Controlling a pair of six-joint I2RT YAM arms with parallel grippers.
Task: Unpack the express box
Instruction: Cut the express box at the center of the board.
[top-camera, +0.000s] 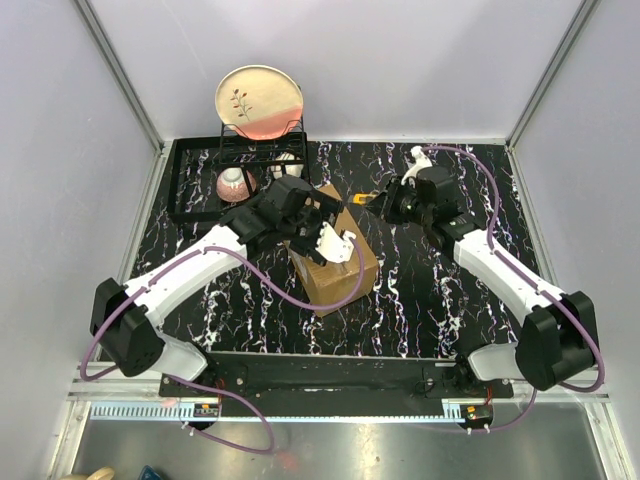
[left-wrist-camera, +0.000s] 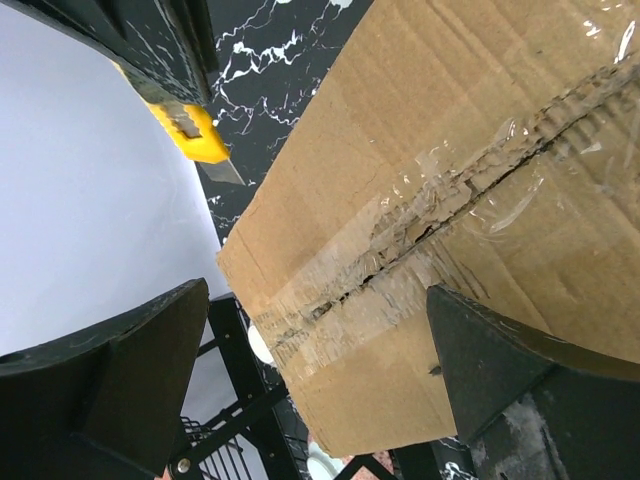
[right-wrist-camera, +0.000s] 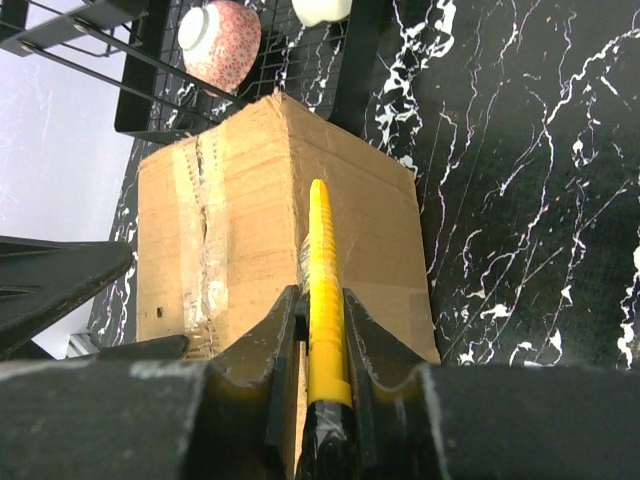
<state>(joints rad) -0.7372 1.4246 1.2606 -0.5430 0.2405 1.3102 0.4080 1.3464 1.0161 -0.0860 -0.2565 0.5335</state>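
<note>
Now | corrugated express box (right-wrist-camera: 250, 230), torn tape (left-wrist-camera: 400, 250) | left end effector (left-wrist-camera: 320, 375) agape | right end effector (right-wrist-camera: 320, 335) pinching yellow knife (right-wrist-camera: 322, 250)

Mid-worktop (top-camera: 420, 300): express box (top-camera: 340, 272), set askew to the edges. Directly above it, left tool (top-camera: 330, 240), fingers spread wide to either side of the taped seam. Just right of and behind the box, right tool (top-camera: 385, 200), clamped on a utility knife (top-camera: 364, 197) pointing left, tip near the box's far corner. Back left, behind the box: rack (top-camera: 190, 185), bowl (top-camera: 235, 185) inside, plate (top-camera: 258, 100) upright at its rear.
</note>
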